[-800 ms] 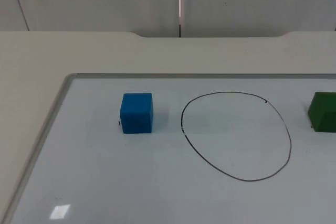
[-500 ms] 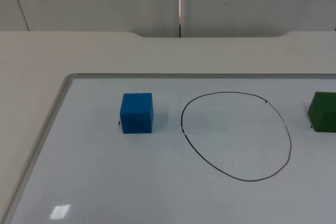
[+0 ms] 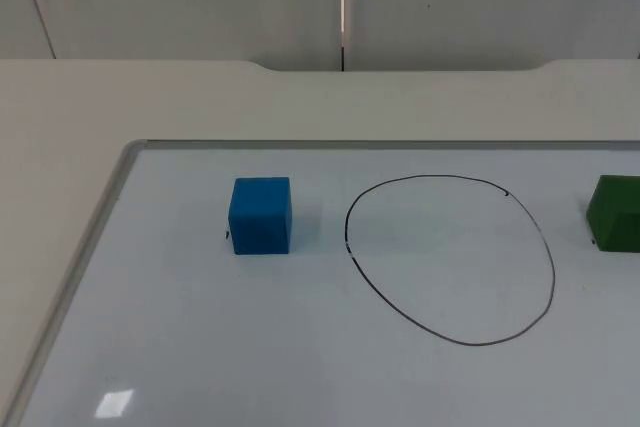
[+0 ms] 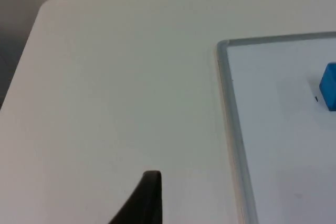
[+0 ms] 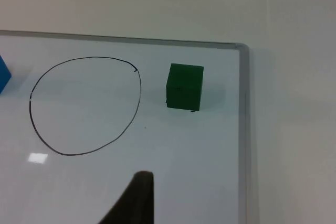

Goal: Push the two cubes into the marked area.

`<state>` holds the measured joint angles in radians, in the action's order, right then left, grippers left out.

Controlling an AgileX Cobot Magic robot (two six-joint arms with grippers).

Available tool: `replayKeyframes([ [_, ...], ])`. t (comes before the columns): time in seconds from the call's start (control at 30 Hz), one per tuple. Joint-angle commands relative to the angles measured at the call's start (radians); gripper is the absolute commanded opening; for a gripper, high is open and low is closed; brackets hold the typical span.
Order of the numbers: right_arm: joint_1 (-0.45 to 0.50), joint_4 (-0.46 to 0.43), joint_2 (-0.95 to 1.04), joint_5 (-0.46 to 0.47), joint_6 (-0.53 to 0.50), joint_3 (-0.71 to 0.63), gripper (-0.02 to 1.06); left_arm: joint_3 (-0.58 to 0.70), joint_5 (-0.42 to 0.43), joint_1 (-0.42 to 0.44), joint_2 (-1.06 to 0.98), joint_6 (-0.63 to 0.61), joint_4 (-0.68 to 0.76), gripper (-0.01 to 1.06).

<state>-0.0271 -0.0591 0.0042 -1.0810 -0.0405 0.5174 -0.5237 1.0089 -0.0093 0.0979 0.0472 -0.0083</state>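
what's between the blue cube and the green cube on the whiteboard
The hand-drawn black oval outline of the marked area lies between the blue cube and the green cube in the top view; the whiteboard inside it is bare.

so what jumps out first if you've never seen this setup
A hand-drawn black outline on the whiteboard, with a blue cube outside it on one side and a green cube outside on the other. Neither cube touches the line.
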Motion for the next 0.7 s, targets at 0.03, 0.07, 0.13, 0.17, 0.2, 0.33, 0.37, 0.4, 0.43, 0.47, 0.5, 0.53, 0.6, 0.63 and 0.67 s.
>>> replayKeyframes([
  [0.03, 0.004, -0.002, -0.004, 0.003, 0.003, -0.003, 1.05, -0.011, -0.050, -0.001, 0.003, 0.000, -0.029, 1.02],
  [0.07, 0.004, -0.002, -0.004, 0.003, 0.003, -0.003, 1.05, -0.011, -0.063, -0.001, 0.003, 0.000, -0.033, 1.02],
  [0.13, 0.004, -0.002, -0.004, 0.003, 0.003, -0.003, 1.05, -0.011, -0.076, -0.001, 0.003, 0.000, -0.043, 1.02],
  [0.17, 0.004, -0.002, -0.004, 0.003, 0.003, -0.003, 1.05, -0.011, -0.081, -0.001, 0.003, 0.000, -0.046, 1.02],
  [0.2, 0.004, -0.002, -0.004, 0.003, 0.003, -0.003, 1.05, -0.011, -0.093, -0.001, 0.003, 0.000, -0.057, 1.02],
  [0.33, 0.004, -0.002, -0.004, 0.003, 0.003, -0.003, 1.05, -0.011, -0.137, -0.001, 0.007, 0.000, -0.069, 1.02],
  [0.37, 0.004, -0.002, -0.004, 0.003, 0.003, -0.003, 1.05, -0.011, -0.153, -0.001, 0.014, 0.000, -0.080, 1.02],
  [0.4, 0.004, -0.002, -0.004, 0.003, 0.003, -0.003, 1.05, -0.011, -0.161, -0.001, 0.024, 0.000, -0.091, 1.02],
  [0.43, 0.004, -0.002, -0.004, 0.003, 0.003, -0.003, 1.05, -0.011, -0.172, -0.001, 0.037, 0.000, -0.101, 1.02],
  [0.47, 0.004, -0.002, -0.004, 0.003, 0.003, -0.003, 1.05, -0.011, -0.180, -0.001, 0.055, 0.000, -0.109, 1.02],
  [0.5, 0.004, -0.002, -0.004, 0.003, 0.003, -0.003, 1.05, -0.011, -0.180, -0.001, 0.055, 0.000, -0.109, 1.02],
  [0.53, 0.004, -0.002, -0.004, 0.003, 0.003, -0.003, 1.05, -0.011, -0.187, -0.001, 0.076, 0.000, -0.120, 1.02],
  [0.6, 0.004, -0.002, -0.004, 0.003, 0.003, -0.003, 1.05, -0.011, -0.209, -0.001, 0.120, 0.008, -0.147, 1.02],
  [0.63, 0.004, -0.002, -0.004, 0.003, 0.003, -0.003, 1.05, -0.011, -0.220, -0.001, 0.145, 0.024, -0.168, 1.02],
  [0.67, 0.004, -0.002, -0.004, 0.003, 0.003, -0.003, 1.05, -0.011, -0.227, -0.001, 0.161, 0.040, -0.181, 1.02],
])
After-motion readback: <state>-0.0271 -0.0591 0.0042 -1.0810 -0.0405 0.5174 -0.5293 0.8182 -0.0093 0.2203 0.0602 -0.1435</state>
